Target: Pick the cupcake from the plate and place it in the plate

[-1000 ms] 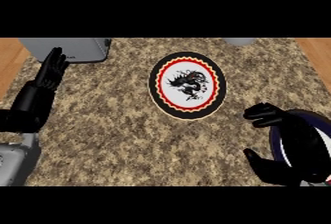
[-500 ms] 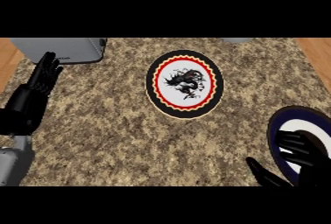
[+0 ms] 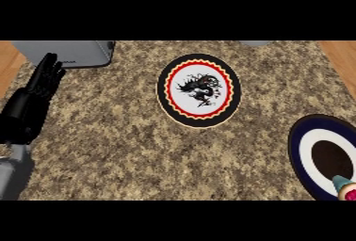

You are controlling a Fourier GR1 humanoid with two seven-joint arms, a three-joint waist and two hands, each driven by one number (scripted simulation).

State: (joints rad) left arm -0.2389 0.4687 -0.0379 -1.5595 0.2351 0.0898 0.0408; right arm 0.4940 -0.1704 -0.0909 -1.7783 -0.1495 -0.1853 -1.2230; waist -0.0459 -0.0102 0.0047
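A round plate (image 3: 199, 90) with a black rim, a red ring and a dark dragon figure on white lies at the middle of the counter, with nothing on it. At the right edge lies a dark blue plate (image 3: 306, 141) with a white ring and a dark centre. The cupcake (image 3: 345, 189), with a teal wrapper and pink top, sits at this plate's lower right part, cut off by the view's edge. My left hand (image 3: 43, 84) rests open at the far left, fingers pointing up, far from both plates. My right hand does not show.
A grey appliance (image 3: 66, 52) stands at the back left, just behind my left hand. Another grey object (image 3: 254, 43) peeks in at the back edge. Wooden flooring shows beyond the speckled counter (image 3: 139, 150) at both upper corners.
My right hand has drawn back out of view at the lower right, uncovering the blue plate and the cupcake. The view has shifted a little, and the left hand stays as it was.
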